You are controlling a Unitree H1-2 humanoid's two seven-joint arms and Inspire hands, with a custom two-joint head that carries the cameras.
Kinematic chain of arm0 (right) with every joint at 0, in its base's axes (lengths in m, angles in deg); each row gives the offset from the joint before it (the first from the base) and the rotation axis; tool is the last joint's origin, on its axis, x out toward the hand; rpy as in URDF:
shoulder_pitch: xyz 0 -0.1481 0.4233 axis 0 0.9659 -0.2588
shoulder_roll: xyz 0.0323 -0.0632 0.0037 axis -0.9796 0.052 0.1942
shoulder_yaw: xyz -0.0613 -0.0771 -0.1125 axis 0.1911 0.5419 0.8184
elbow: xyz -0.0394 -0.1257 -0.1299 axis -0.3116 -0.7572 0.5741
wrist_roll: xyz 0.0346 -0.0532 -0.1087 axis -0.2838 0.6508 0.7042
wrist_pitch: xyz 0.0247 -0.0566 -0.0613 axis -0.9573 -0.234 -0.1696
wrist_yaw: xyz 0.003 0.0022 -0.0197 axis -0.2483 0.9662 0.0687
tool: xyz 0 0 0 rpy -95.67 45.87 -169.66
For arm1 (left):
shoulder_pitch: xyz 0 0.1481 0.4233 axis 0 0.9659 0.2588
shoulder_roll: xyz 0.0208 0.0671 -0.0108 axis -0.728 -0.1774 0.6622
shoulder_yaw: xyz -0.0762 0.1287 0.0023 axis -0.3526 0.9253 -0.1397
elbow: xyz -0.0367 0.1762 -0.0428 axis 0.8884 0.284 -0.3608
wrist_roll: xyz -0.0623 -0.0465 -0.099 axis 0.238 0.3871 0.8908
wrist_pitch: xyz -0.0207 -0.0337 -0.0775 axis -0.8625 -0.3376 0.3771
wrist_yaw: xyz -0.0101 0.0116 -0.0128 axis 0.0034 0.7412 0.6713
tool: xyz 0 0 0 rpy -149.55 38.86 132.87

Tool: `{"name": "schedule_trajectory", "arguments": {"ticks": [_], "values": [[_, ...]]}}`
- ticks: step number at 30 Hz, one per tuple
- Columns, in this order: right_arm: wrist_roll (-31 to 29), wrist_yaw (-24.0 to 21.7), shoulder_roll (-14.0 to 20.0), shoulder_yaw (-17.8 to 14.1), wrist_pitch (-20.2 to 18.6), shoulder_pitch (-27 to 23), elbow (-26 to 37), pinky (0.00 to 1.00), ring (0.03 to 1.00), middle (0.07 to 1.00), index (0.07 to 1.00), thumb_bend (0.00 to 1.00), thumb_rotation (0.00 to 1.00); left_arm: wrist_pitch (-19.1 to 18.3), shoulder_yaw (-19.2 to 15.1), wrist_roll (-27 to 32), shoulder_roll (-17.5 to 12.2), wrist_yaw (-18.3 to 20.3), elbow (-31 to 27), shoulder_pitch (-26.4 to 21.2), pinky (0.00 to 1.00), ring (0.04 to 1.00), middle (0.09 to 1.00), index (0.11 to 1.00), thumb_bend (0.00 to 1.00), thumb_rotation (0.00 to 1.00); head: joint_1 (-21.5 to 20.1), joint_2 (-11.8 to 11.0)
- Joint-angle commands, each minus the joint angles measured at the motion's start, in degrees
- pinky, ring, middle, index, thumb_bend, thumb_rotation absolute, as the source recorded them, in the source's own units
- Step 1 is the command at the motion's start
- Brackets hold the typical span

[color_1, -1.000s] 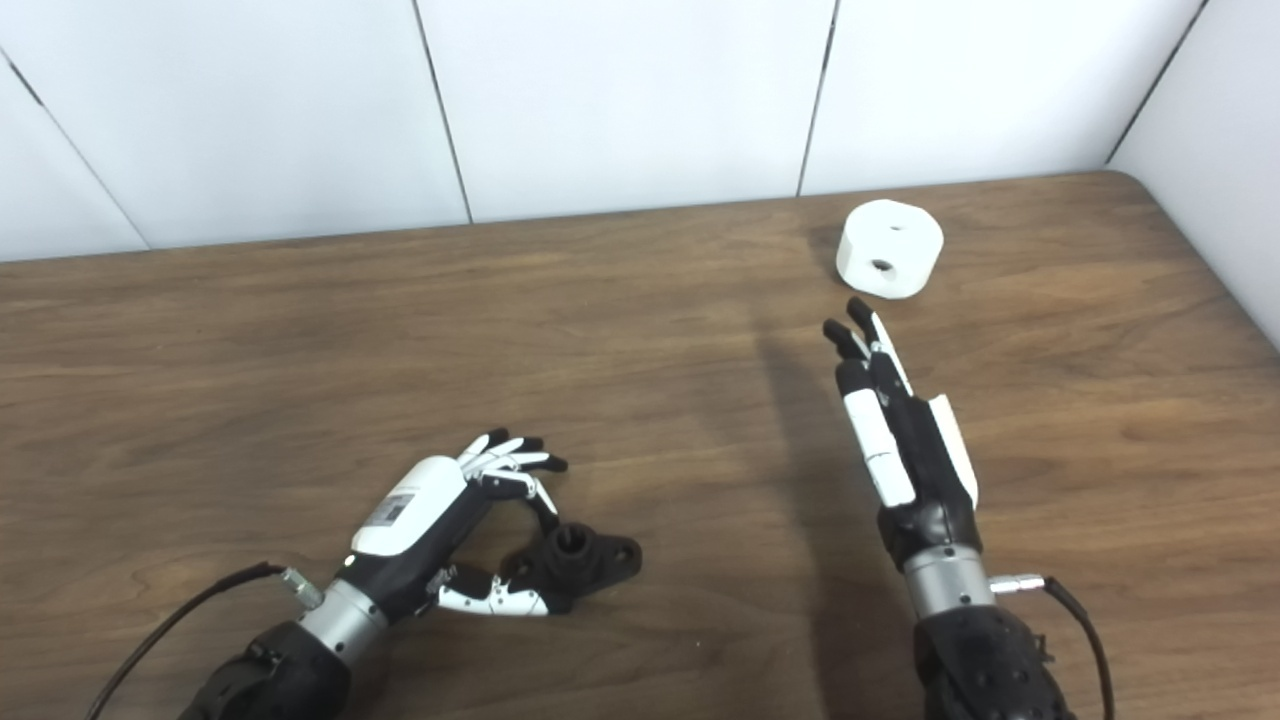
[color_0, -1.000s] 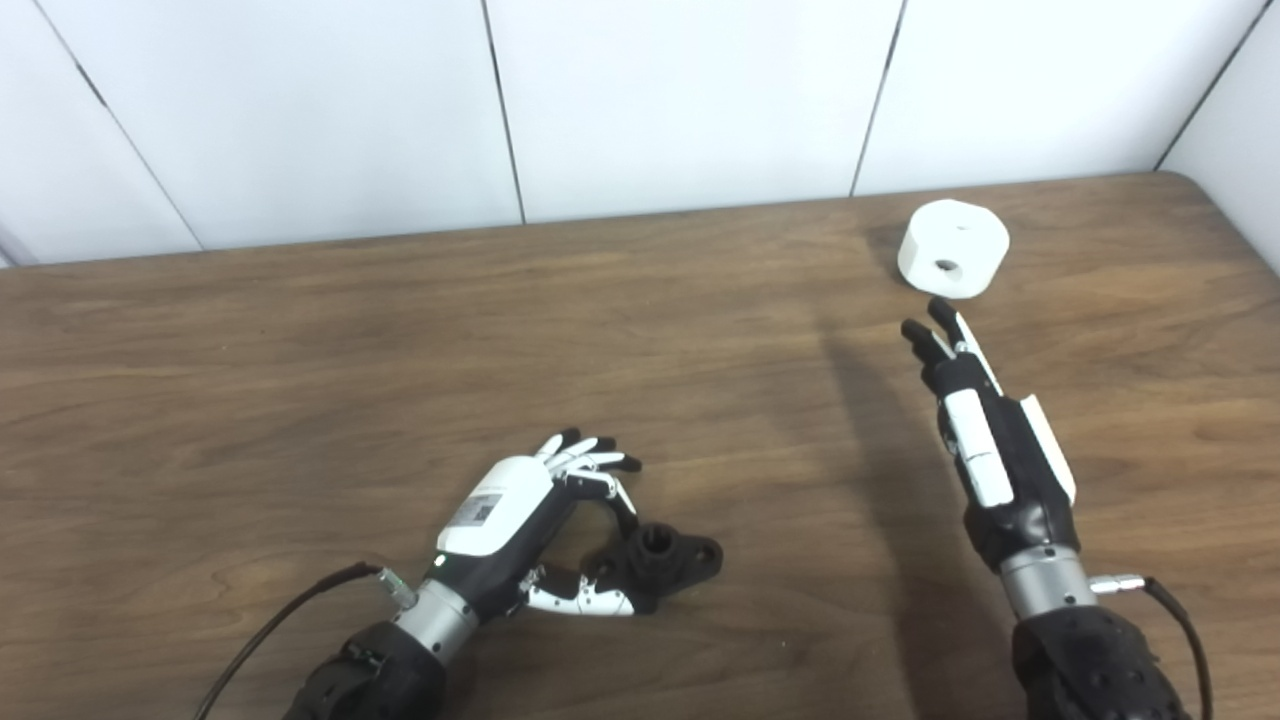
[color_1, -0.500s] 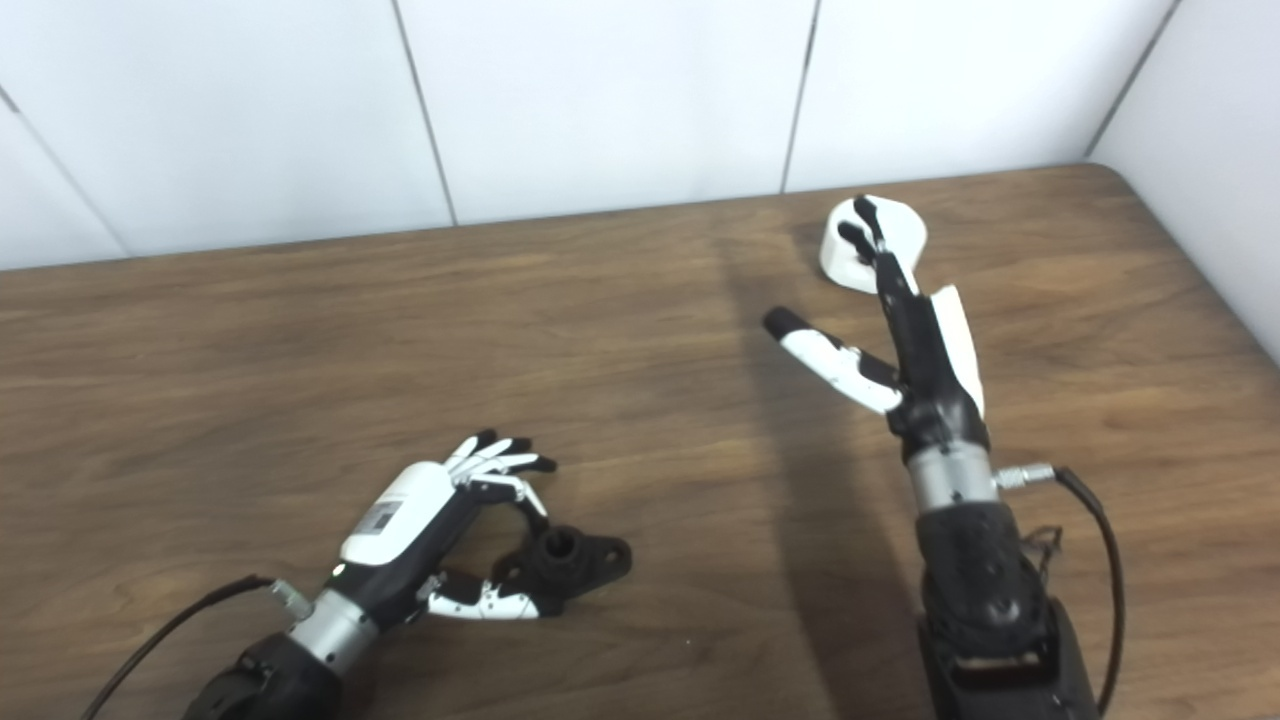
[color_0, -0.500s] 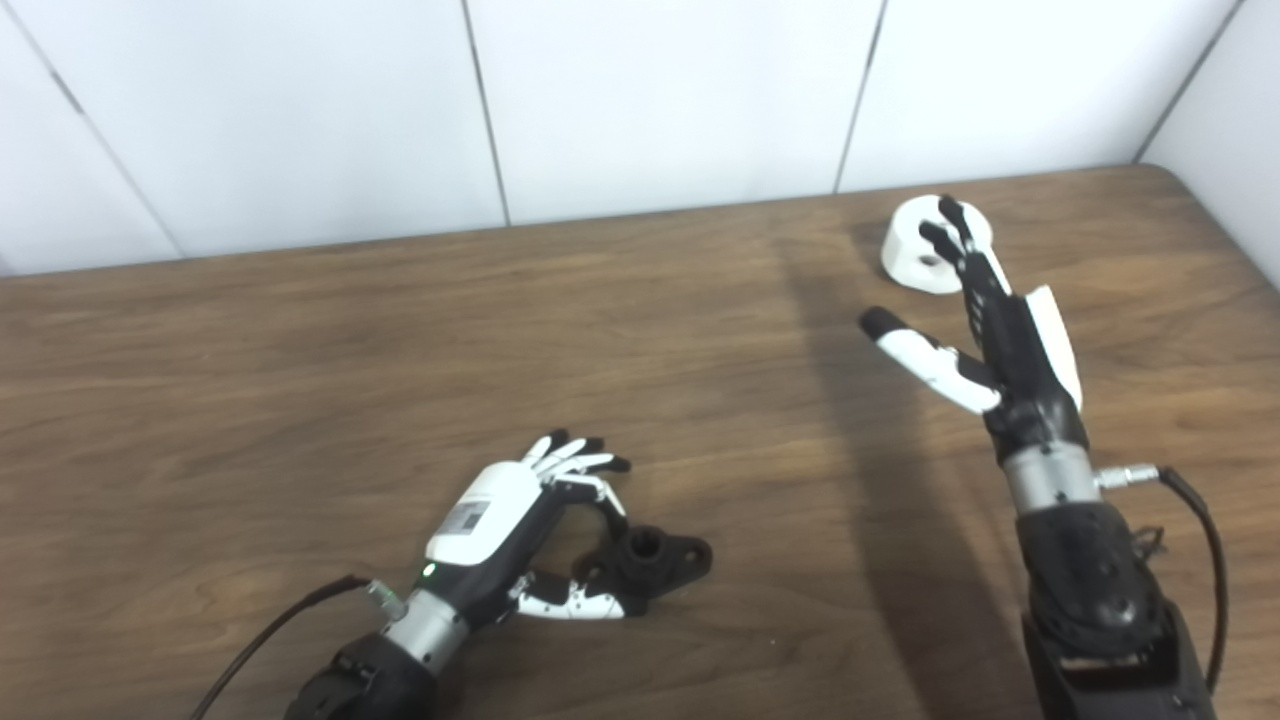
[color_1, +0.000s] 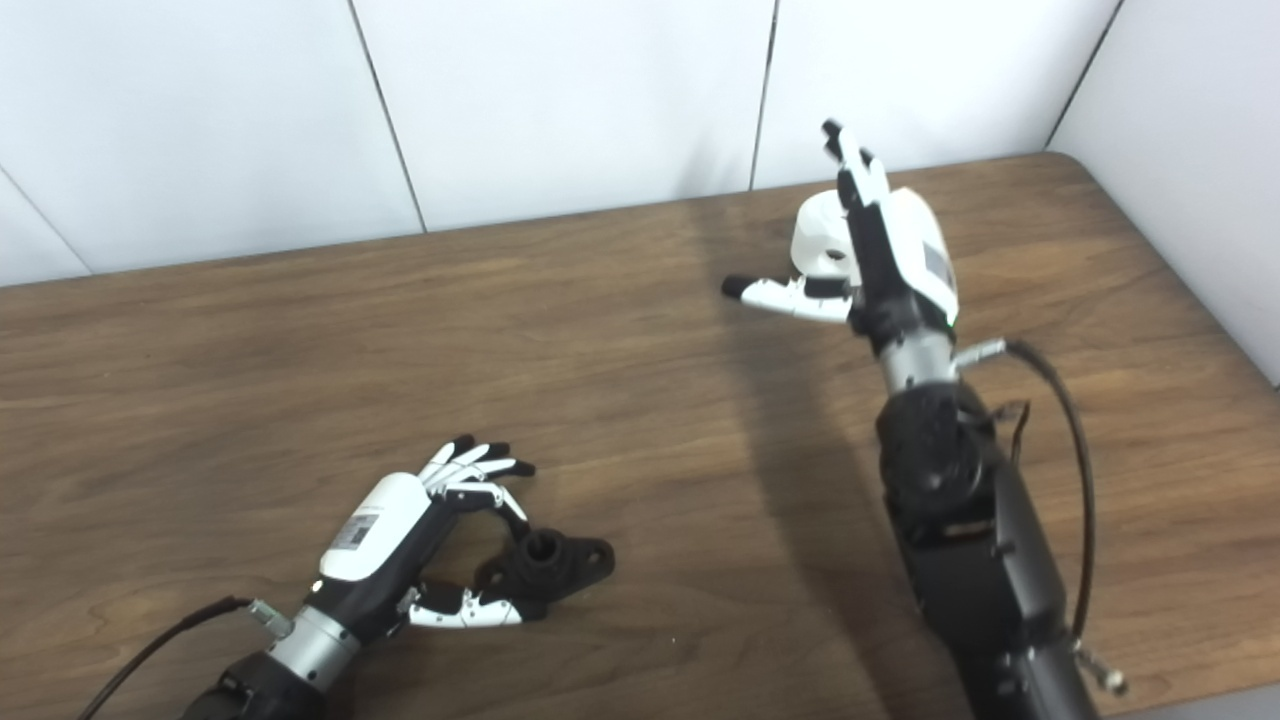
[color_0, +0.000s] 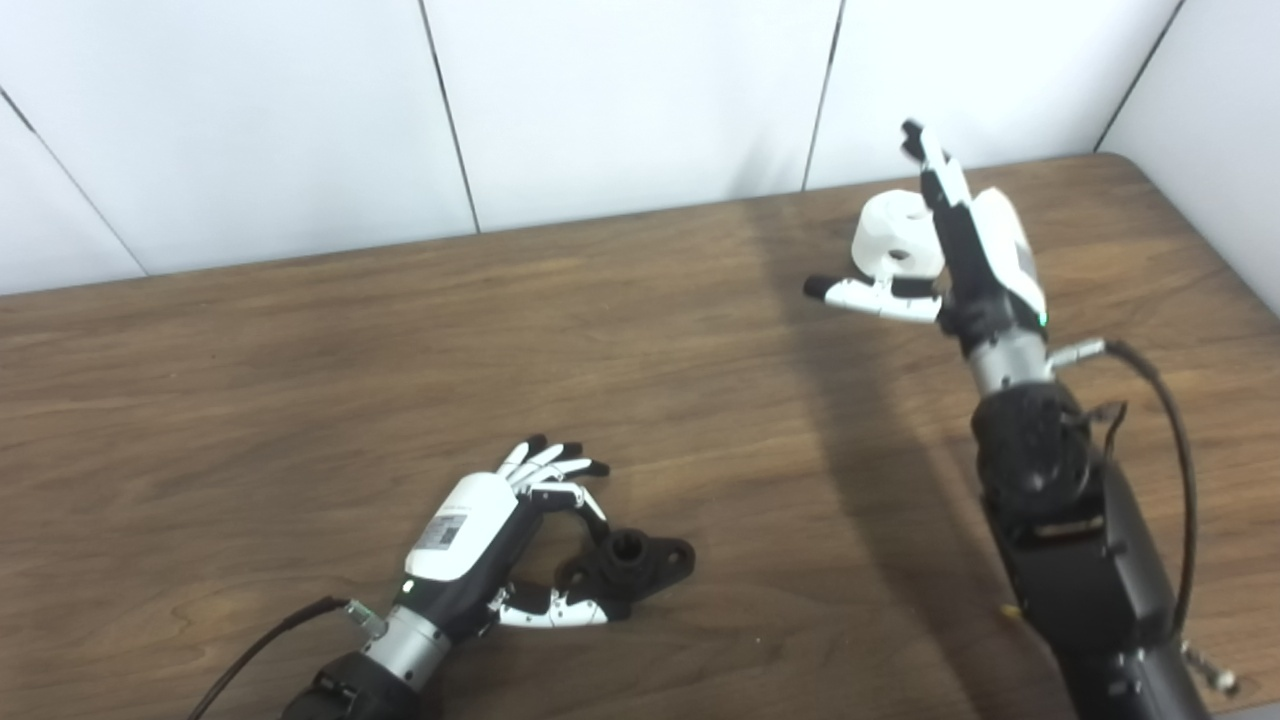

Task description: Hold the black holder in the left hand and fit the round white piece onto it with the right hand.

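Right hand (color_0: 975, 265) raised over the far right of the wooden table (color_0: 250, 380), fingers straight and apart, thumb out sideways, holding nothing, partly masking the round white piece (color_0: 893, 240) behind it. Left hand (color_1: 400, 545) low and near, loosely curled about the black holder (color_1: 545, 568), grip not certain. Piece more hidden in right eye view.

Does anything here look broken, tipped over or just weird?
Nothing stands out. The white piece sits whole on the table by the open right hand; the black holder lies flat by the left hand.
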Motion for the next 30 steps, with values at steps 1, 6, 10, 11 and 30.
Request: {"name": "schedule_trajectory", "arguments": {"ticks": [1, 6, 10, 11, 30], "values": [[1.8, -0.93, 2.34, -0.23, -1.29, -3.65, 0.07, 0.91, 1.0, 0.997, 1.0, 0.82, 0.37, -0.77, 0.56, -2.16, -1.67, 1.45, 2.59, 1.11, 1.0, 0.917, 0.833, 0.488, 0.52, 0.06, 0.01, 0.04], [5.02, -2.56, 6.34, 1.13, -3.26, -7.92, -5.4, 0.98, 1.0, 0.989, 0.989, 0.83, 0.37, -0.39, 0.55, -2.32, -2.09, 0.95, 3.23, 1.24, 0.99, 0.917, 0.838, 0.489, 0.52, 0.06, -1.26, -0.33], [7.14, -3.46, 8.92, 2.15, -4.28, -10.67, -9.44, 1.0, 1.0, 0.987, 0.97, 0.85, 0.36, -0.26, 0.51, -2.15, -2.29, 0.85, 3.44, 1.31, 0.99, 0.914, 0.84, 0.489, 0.52, 0.06, -1.73, -0.49], [7.6, -3.76, 9.46, 2.32, -4.52, -11.17, -10.21, 1.0, 1.0, 0.989, 0.964, 0.86, 0.36, -0.23, 0.5, -2.15, -2.32, 0.81, 3.46, 1.33, 0.99, 0.914, 0.84, 0.489, 0.52, 0.06, -2.45, -0.64], [18.61, -17.21, 11.5, 0.31, -5.34, -17.52, -18.16, 1.0, 1.0, 1.0, 0.858, 0.94, 0.36, 1.1, 0.22, -2.42, -2.56, 0.19, 4.36, 1.18, 0.98, 0.914, 0.839, 0.489, 0.52, 0.06, -2.86, -0.8]]}}
